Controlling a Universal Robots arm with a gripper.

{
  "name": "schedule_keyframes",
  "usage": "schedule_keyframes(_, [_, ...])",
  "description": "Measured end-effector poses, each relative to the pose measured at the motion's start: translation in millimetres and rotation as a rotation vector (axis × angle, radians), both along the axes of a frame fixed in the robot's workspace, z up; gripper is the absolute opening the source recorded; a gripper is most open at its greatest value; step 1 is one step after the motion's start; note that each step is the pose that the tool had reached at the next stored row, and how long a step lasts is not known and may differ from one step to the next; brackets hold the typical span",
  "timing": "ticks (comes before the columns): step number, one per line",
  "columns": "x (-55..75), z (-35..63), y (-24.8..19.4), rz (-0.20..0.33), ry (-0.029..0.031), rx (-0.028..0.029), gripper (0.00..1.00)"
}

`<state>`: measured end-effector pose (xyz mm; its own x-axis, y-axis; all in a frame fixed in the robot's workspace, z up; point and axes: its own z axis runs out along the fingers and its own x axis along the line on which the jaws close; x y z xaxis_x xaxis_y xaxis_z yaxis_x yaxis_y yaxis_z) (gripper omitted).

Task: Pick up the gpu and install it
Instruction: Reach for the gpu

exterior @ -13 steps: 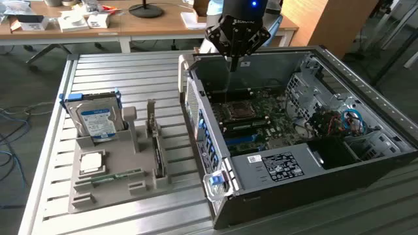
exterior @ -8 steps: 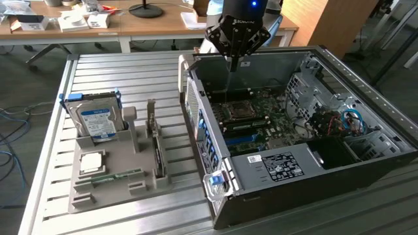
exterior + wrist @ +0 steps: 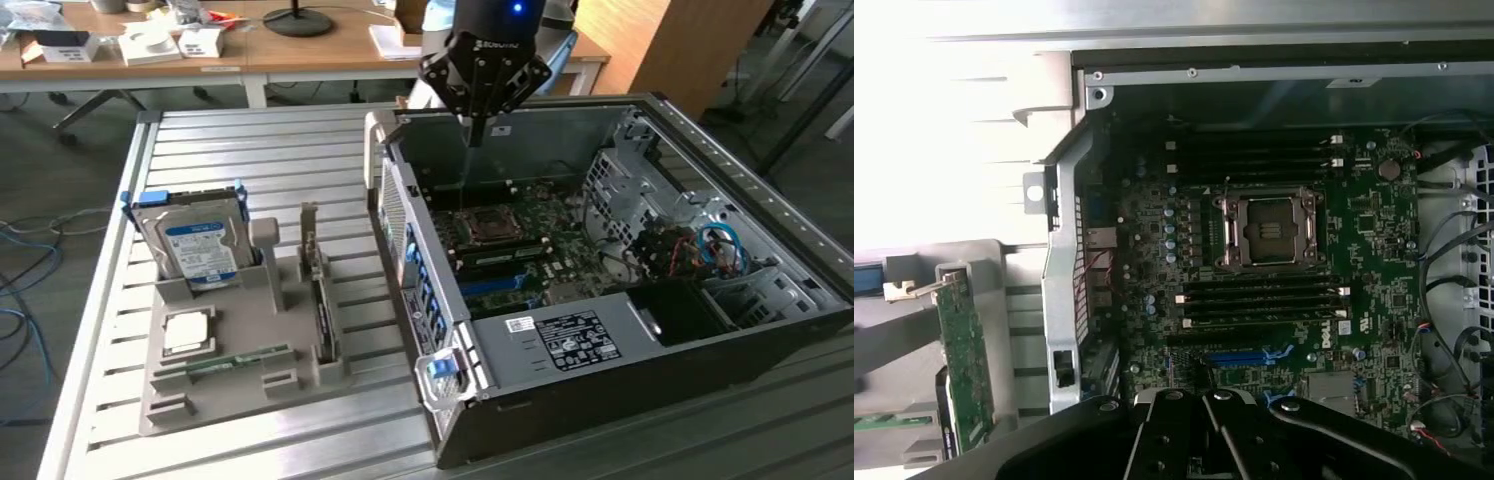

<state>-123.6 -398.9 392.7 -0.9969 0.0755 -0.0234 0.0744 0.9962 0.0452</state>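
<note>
Slatted worktop (image 3: 240,150): open computer case (image 3: 747,190) beside a grey parts holder (image 3: 200,395).
My pincer (image 3: 473,128), pressed together and empty, hangs over the case's motherboard (image 3: 534,250); the gpu (image 3: 322,305) stands edge-on in the holder near the hard drive (image 3: 198,245).

Slatted table (image 3: 240,140): grey holder (image 3: 174,405), open computer case (image 3: 574,400).

**Exterior view.** The black robot gripper (image 3: 471,135), fingers pressed together and empty, hangs over the far rim of the open dark-grey metal computer case (image 3: 627,400). Directly below the gripper lies the green motherboard (image 3: 534,250). Well apart from the gripper, toward the exterior view's left, a grey plastic holder tray (image 3: 214,395) carries the thin near-black gpu card (image 3: 322,300), upright and edge-on. Farther still from the gripper stands the blue-framed silver hard drive (image 3: 198,248).
</note>
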Motion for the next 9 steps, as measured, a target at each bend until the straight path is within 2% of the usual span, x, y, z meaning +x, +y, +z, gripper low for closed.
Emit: schedule_keyframes(9, [-16.2, -2.2, 0.0, 0.0, 0.0001, -0.0001, 0.11])
